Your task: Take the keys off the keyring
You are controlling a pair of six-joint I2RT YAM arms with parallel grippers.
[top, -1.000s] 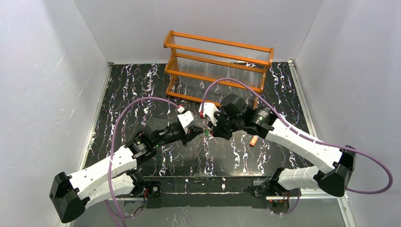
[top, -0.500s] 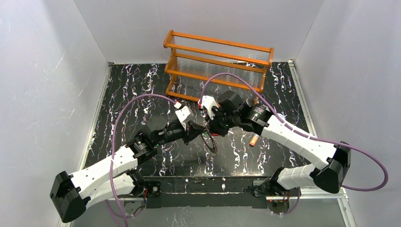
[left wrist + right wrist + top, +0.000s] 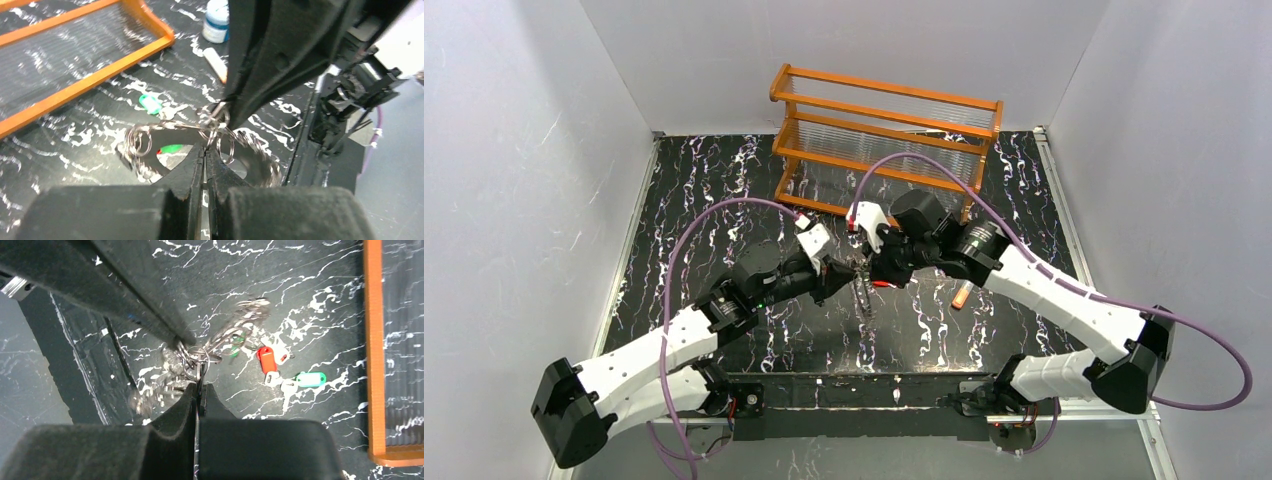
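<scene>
Meeting tip to tip over the middle of the black marbled worktop [image 3: 714,190]: left gripper [image 3: 205,150] and right gripper [image 3: 199,385], both sets of jaws pressed shut, apparently on the knot of small wire rings [image 3: 200,357] at the rim of the keyring [image 3: 252,162]. Hanging from that knot, clear of the worktop, the toothed grey keyring itself, smeared by blur in the right wrist view. Lying loose below, near the orange rack [image 3: 372,340], a red key [image 3: 266,360] and a green key [image 3: 310,379], just beside each other. Close by the wire rings, a second green tag [image 3: 232,351]; impossible to tell whether attached or free. Looks rigid, flat and heavier than anything strung on it, so likely to swing and twist under a pinch at a single point. Bare hard metal, probably slippery, though with teeth offering some purchase. Probably best taken across the flat band between teeth, leaving the thin, springy wire rings for the prying. Keys light by comparison, with the plastic head as the broadest place to hold.
</scene>
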